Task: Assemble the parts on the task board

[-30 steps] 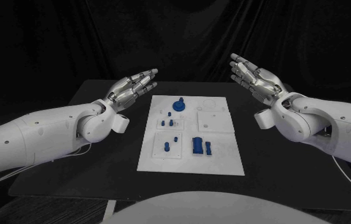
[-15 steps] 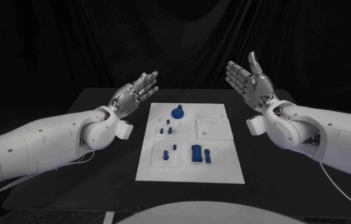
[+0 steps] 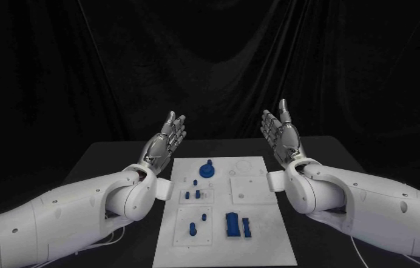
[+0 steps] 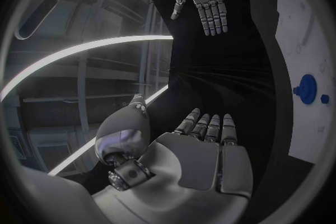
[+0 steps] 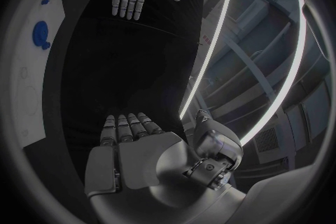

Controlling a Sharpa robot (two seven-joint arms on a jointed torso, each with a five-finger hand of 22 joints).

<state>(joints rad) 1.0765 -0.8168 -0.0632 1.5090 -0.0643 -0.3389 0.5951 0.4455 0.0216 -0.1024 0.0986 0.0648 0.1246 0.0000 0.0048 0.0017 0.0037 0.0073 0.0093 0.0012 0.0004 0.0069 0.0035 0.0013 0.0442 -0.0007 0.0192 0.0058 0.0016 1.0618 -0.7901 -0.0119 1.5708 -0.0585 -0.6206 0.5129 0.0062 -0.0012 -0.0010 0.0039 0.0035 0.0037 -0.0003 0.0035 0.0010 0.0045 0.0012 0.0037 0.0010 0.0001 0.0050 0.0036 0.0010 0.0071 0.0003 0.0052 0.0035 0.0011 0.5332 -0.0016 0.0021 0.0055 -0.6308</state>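
both hands, left hand [image 3: 166, 137] and right hand [image 3: 281, 136], released, holding nothing. parts [image 3: 235, 224] on task board [image 3: 263, 244] look small, rigid, light; pinch by the sides.

Left hand [image 3: 166, 139] and right hand [image 3: 280, 136] hanging raised, fingers spread, flanking upper end of task board [image 3: 263, 244] in frame centre. Gap between them standing open above board. Blue parts [image 3: 236, 224] sitting low, lower centre.

A black curtain [image 3: 210, 56] hangs behind the black table [image 3: 105, 159]; long light strips [image 5: 210, 50] glow overhead.
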